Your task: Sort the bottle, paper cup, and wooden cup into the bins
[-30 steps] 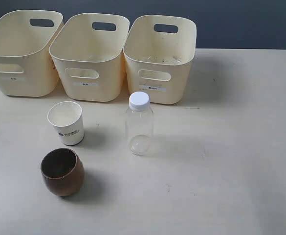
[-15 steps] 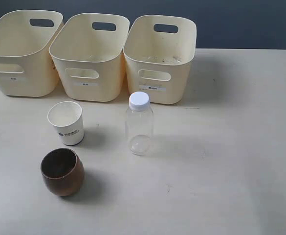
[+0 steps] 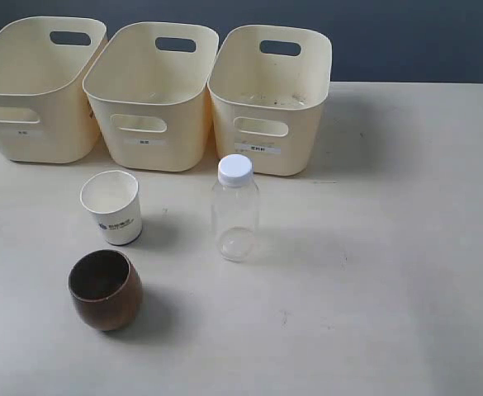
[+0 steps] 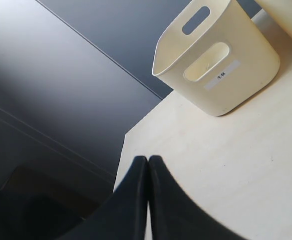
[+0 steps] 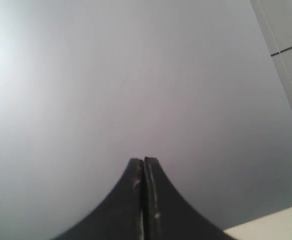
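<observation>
Cream plastic bins [image 3: 150, 91] are sitting empty in a row at the tabletop's [image 3: 406, 247] back, while the bottle [image 3: 234, 210], paper cup [image 3: 111, 206] and wooden cup [image 3: 105, 289] are standing unmoved since a second ago. Both arms are apparently waiting off-scene; left gripper [image 4: 147, 161] and right gripper [image 5: 143, 162] jaws are pressing together on nothing, so sorting is not starting yet.

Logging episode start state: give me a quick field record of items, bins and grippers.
bottle: upright on table, cap on, in front of the right-hand bin
paper cup: upright, left of bottle
wooden cup: upright, nearer the camera than the paper cup
bins: three in a row at the back, none holds a task item
left gripper: shut, holds nothing, not in exterior view
right gripper: shut, holds nothing, facing a blank wall
sorted so far: none
</observation>
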Motion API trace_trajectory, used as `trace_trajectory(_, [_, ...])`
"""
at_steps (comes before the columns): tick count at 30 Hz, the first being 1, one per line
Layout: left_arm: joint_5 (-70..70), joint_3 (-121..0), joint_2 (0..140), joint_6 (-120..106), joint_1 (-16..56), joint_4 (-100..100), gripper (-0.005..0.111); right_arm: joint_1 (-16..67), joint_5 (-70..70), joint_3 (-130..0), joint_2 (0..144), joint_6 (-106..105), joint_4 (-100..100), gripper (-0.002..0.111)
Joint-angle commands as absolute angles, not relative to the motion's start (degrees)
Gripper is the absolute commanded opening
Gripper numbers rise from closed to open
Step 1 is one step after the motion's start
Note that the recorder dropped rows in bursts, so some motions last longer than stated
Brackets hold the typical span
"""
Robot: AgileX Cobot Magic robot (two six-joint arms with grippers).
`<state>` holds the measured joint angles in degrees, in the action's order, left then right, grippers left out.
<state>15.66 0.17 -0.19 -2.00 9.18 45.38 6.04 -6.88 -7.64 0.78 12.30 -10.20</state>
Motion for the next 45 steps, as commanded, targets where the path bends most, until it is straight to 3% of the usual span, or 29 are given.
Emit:
trace_trajectory(1, [14.9, 0.0, 0.0, -1.5, 9.2, 45.5, 0.000, 6.4, -2.9, -15.3, 6.3, 12.3, -8.2, -0.001])
trace_trajectory(9, [14.9, 0.0, 0.0, -1.5, 9.2, 45.5, 0.000, 10.9, 2.2, -30.3, 24.8, 11.7, -0.9, -0.001])
trace_trajectory(17, [14.9, 0.0, 0.0, -1.5, 9.2, 45.5, 0.000, 26.8, 16.3, -47.7, 46.4, -6.7, 0.0, -0.001])
trace_trajectory(25, [14.9, 0.0, 0.0, -1.5, 9.2, 45.5, 0.000, 44.1, 21.3, -57.7, 65.4, -16.8, -2.0, -0.001])
trace_trajectory(33, [14.9, 0.0, 0.0, -1.5, 9.2, 45.5, 0.000, 50.9, 22.1, -60.9, 77.6, -17.1, -2.0, 0.000])
trace_trajectory(36, [14.9, 0.0, 0.0, -1.5, 9.2, 45.5, 0.000, 50.9, 22.1, -60.9, 80.1, -17.1, -2.4, 0.015])
trace_trajectory(37, [14.9, 0.0, 0.0, -1.5, 9.2, 45.5, 0.000, 50.9, 22.4, -60.9, 80.7, -17.1, -3.3, 0.025])
trace_trajectory(41, [14.9, 0.0, 0.0, -1.5, 9.2, 45.5, 0.000, 50.9, 22.5, -60.9, 82.5, -17.1, -11.6, 0.085])
trace_trajectory(42, [14.9, 0.0, 0.0, -1.5, 9.2, 45.5, 0.000, 50.9, 22.5, -60.9, 83.2, -17.1, -13.5, 0.092])
trace_trajectory(45, [14.9, 0.0, 0.0, -1.5, 9.2, 45.5, 0.000, 50.9, 23.0, -60.9, 85.8, -17.1, -14.0, 0.082])
